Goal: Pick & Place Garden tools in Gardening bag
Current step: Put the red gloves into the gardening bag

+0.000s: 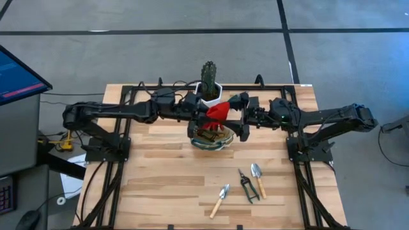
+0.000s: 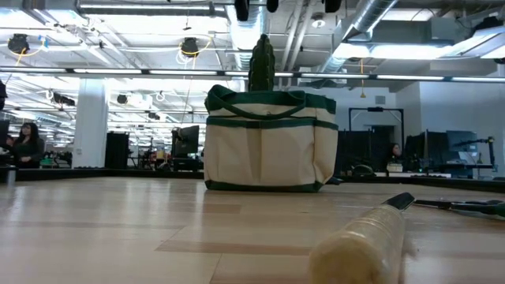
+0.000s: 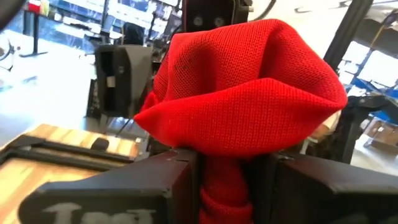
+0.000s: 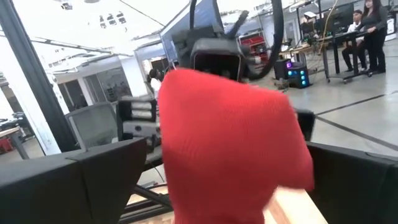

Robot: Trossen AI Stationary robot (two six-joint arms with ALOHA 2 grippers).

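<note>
Fingers of the left gripper (image 3: 225, 180) are clamping a red knitted fabric piece (image 3: 242, 102) above the cream green-trimmed gardening bag (image 2: 270, 142), while the right gripper (image 4: 205, 180) is standing wide open around it.

Bright overhead light, blurred foreground handle (image 2: 359, 244)

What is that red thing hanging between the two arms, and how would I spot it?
Find the cream gardening bag mid-table, in front of the cactus. Just above it, the left tool pinches a floppy red knitted fabric piece. It is the only red, soft item; the tools lying on the table are metal with wooden or dark handles.
</note>
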